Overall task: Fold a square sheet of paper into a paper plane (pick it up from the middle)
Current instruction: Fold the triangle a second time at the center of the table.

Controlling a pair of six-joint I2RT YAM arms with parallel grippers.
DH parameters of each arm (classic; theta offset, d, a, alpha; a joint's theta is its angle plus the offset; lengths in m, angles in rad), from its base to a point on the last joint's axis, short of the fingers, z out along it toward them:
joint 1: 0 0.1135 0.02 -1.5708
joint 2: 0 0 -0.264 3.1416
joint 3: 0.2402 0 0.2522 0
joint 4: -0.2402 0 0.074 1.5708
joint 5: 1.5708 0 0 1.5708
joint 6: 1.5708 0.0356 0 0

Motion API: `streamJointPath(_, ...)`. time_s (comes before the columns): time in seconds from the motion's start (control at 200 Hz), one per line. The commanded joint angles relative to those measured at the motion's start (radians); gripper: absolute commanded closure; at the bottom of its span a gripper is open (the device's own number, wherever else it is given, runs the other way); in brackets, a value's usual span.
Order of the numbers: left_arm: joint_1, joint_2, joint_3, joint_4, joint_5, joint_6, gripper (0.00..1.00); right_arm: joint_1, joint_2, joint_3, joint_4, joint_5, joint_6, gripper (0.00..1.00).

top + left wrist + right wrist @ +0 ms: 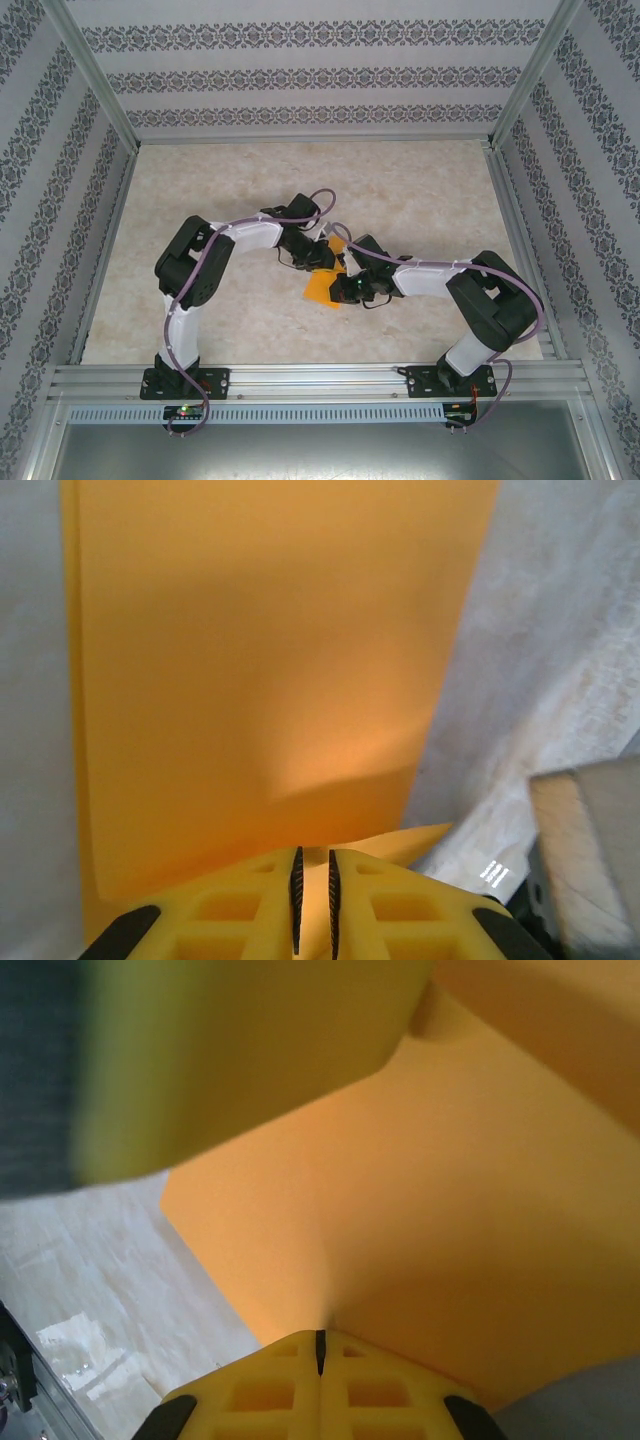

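I see a table (400, 180) with a pale marbled top, evenly lit. Walls (300, 70) papered in grey ornamental bands enclose it far, left and right. Aluminium posts (95, 75) rise at the far corners; a slotted aluminium rail (320, 380) spans the near edge.

One marbled bench (300, 180) carries two arms, the left arm (185, 275) and the right arm (495, 300), with two end effectors, the left end effector (315, 858) and the right end effector (320, 1340), one orange-yellow sheet of paper (320, 288), and three patterned walls (320, 80) stand around it.
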Motion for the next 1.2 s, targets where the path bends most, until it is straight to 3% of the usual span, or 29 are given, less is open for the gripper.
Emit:
streamJointPath(0.0,-0.011,0.032,-0.013,0.016,-0.039,0.006,0.81,0.011,-0.01,-0.032,-0.049,0.028,0.024,0.97)
streamJointPath(0.29,-0.011,0.061,-0.007,-0.066,-0.129,0.086,0.81,-0.001,-0.058,-0.058,0.008,0.011,0.078,0.94)
streamJointPath(0.53,-0.011,0.077,-0.016,-0.056,-0.117,0.093,0.81,-0.08,-0.16,-0.047,0.072,-0.037,0.14,0.92)
streamJointPath(0.809,-0.007,0.065,-0.01,-0.057,-0.106,0.089,0.81,-0.129,-0.039,0.072,0.022,-0.028,0.08,0.94)
streamJointPath(1.194,0.008,0.058,-0.033,-0.046,-0.092,0.091,0.81,-0.182,0.101,0.098,0.041,-0.022,0.038,0.96)
